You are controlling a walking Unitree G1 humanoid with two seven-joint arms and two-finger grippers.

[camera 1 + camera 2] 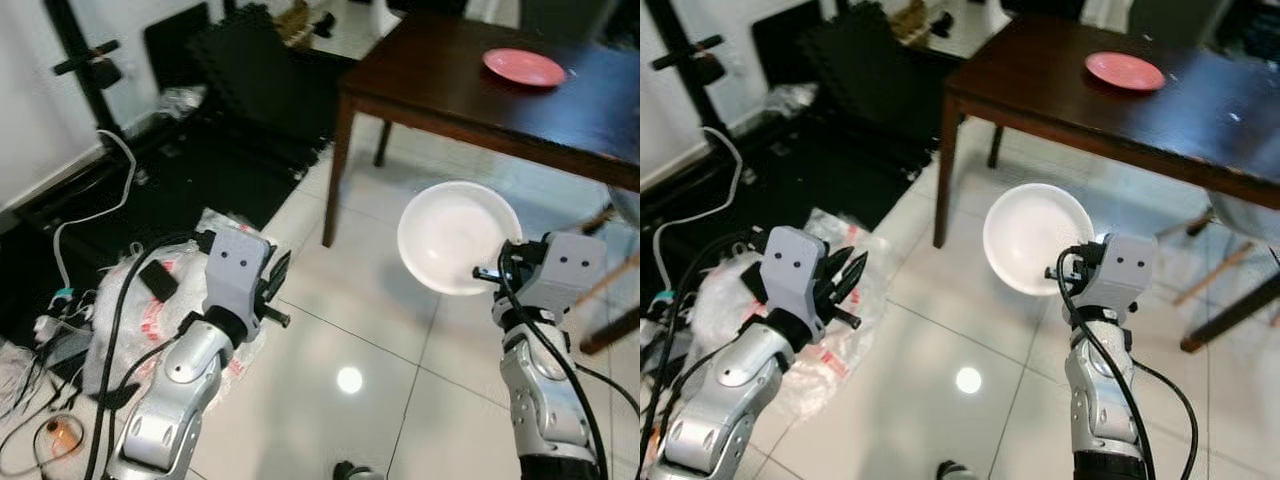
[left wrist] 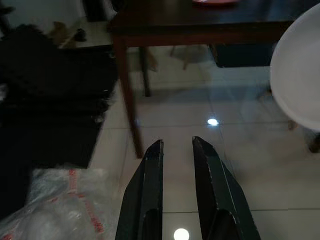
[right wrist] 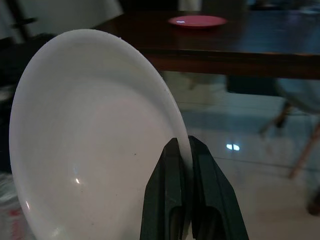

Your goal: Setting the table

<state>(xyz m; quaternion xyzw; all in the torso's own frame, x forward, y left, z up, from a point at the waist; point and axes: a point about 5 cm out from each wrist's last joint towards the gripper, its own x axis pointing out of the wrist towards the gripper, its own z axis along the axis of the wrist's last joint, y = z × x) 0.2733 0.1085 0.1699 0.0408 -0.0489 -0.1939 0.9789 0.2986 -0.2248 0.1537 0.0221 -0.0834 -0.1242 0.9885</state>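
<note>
Left gripper (image 1: 277,283) hangs out over the tiled floor (image 1: 350,340), black fingers (image 2: 150,200) slightly parted and gripping nothing, and beneath that arm there's a crumpled clear plastic bag (image 1: 140,300) with red print too blurred to read. Cables (image 1: 90,215) trail off toward the picture's edge, where the dark clutter by the wall is hard to make out. Moving across, a dark wooden table (image 1: 470,95) stands ahead, one leg fully in sight, its far side cut off by the frame. On it, well back from the near edge, sits a pink plate (image 1: 524,67). Now to the right: the right gripper (image 3: 184,165) is clenched on the rim of a white bowl (image 1: 458,236), held tilted nearly on edge above the floor, short of the table and apart from it. Beyond it, light wooden chair legs (image 1: 610,290) poke in, the seat partly out of frame.
</note>
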